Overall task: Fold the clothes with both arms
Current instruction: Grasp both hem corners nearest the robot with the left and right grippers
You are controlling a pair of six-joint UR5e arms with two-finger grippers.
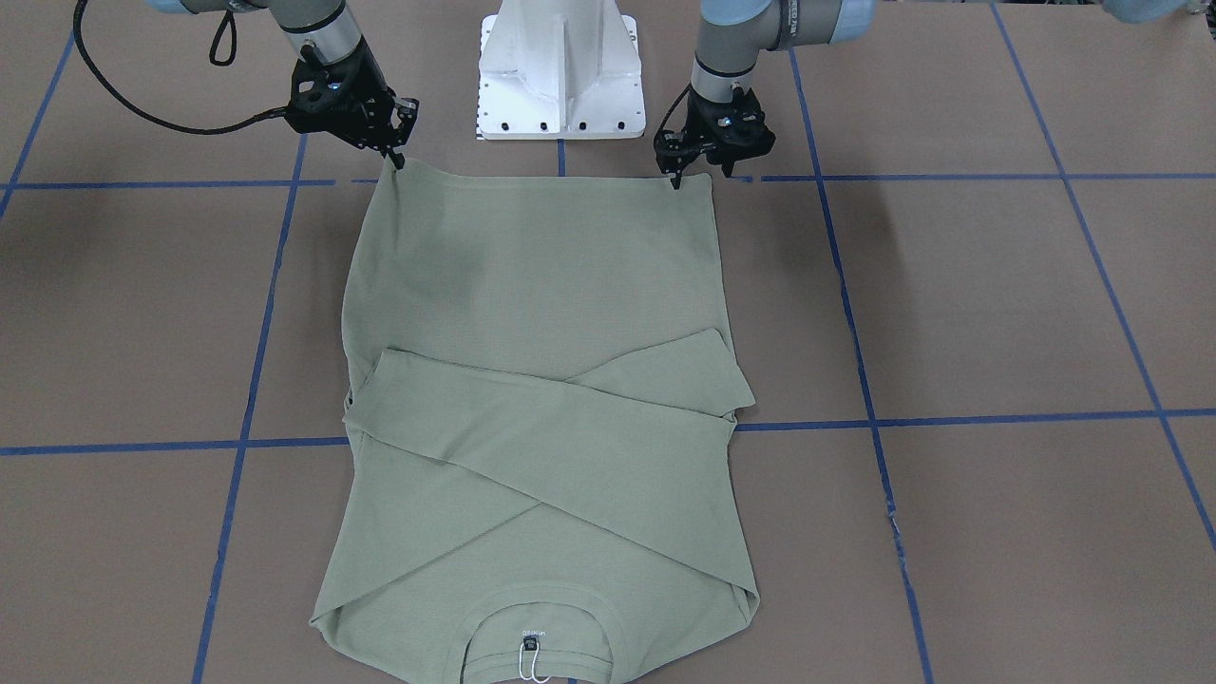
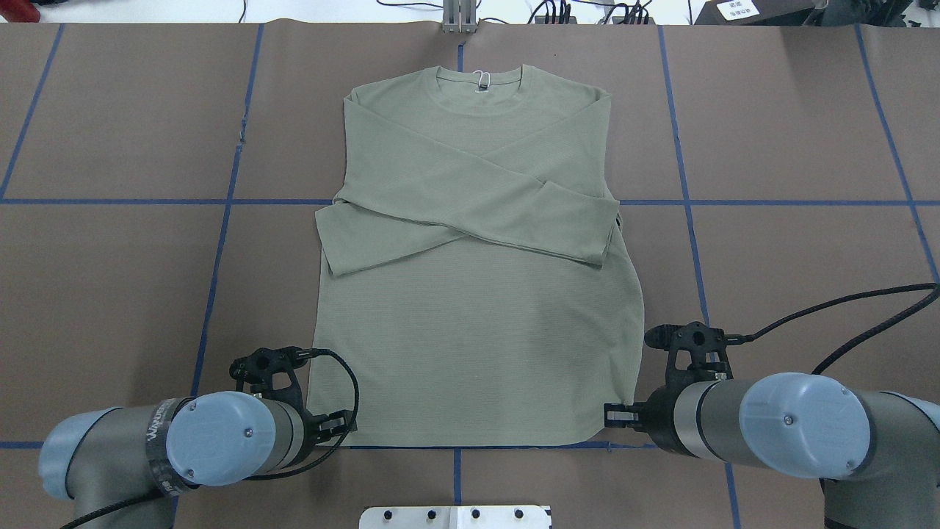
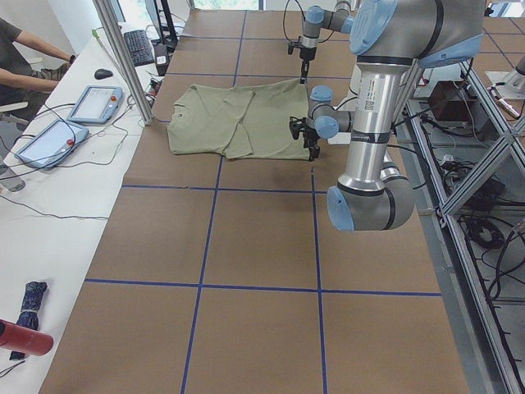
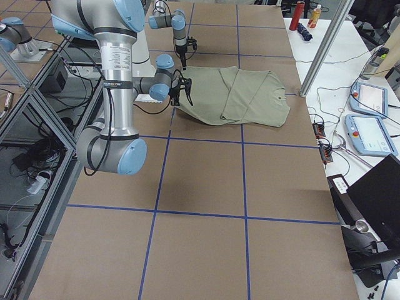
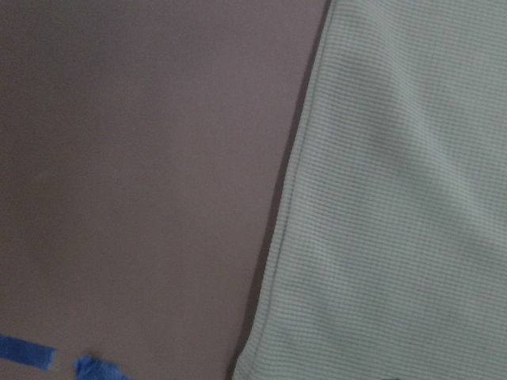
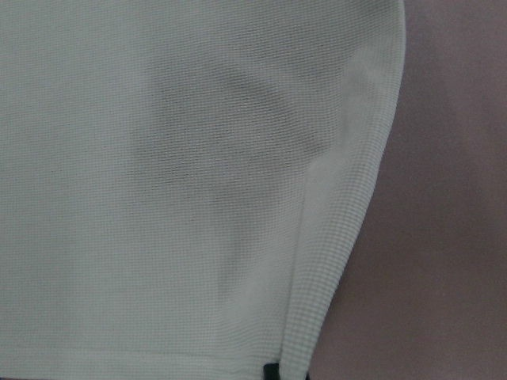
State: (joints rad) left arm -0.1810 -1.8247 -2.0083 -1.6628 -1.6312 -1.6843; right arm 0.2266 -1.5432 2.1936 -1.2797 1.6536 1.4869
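The sage-green long-sleeved shirt (image 1: 532,285) lies flat on the brown table with both sleeves crossed over its chest. Its collar and neck label (image 2: 481,79) point away from me. My left gripper (image 1: 678,177) is down at one corner of the near hem, also seen in the overhead view (image 2: 341,427). My right gripper (image 1: 396,160) is at the other hem corner (image 2: 613,415). The left is open; the right is shut, pinching the hem. The left wrist view shows the shirt's side edge (image 5: 396,198). The right wrist view shows the hem corner (image 6: 198,158) and a dark fingertip (image 6: 269,372).
The white pedestal (image 1: 560,76) stands just behind the hem, between the arms. Blue tape lines (image 2: 683,202) cross the brown tabletop. A side bench holds tablets (image 3: 94,103), with an operator (image 3: 25,57) beside it. A metal post (image 3: 123,57) stands near the collar end.
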